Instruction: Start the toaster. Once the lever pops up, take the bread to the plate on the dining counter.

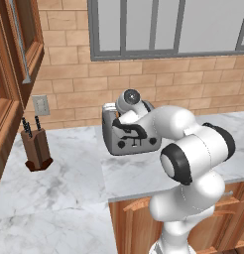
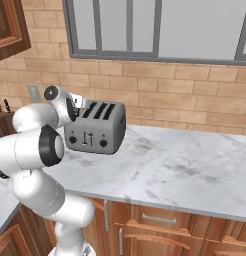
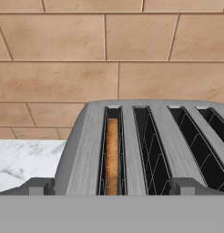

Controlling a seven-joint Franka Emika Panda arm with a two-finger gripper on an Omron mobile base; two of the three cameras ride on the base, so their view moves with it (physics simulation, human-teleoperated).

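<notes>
The grey four-slot toaster (image 1: 139, 141) (image 2: 97, 131) (image 3: 86, 145) stands on a marble counter against the brick wall. Its black knobs and sliders face the room. The bread (image 3: 112, 154), a thin tan slice, sits sunk in the leftmost slot in the hand view, and the other slots are dark. My gripper (image 3: 112, 187) hovers just above the toaster's near top edge, at its left end. It is open, with one fingertip (image 3: 41, 186) on either side of the bread's slot and nothing between them. The arm covers part of the toaster in the left base view. The plate and the dining counter are out of view.
A wooden knife block (image 1: 37, 149) (image 2: 2, 117) stands left of the toaster, below a wall outlet (image 1: 40, 104) (image 2: 33, 92). Brown wall cabinets (image 1: 12, 74) hang at the far left. A window (image 2: 160, 30) sits above the brick wall. Bare marble counter (image 2: 185, 165) stretches right of the toaster.
</notes>
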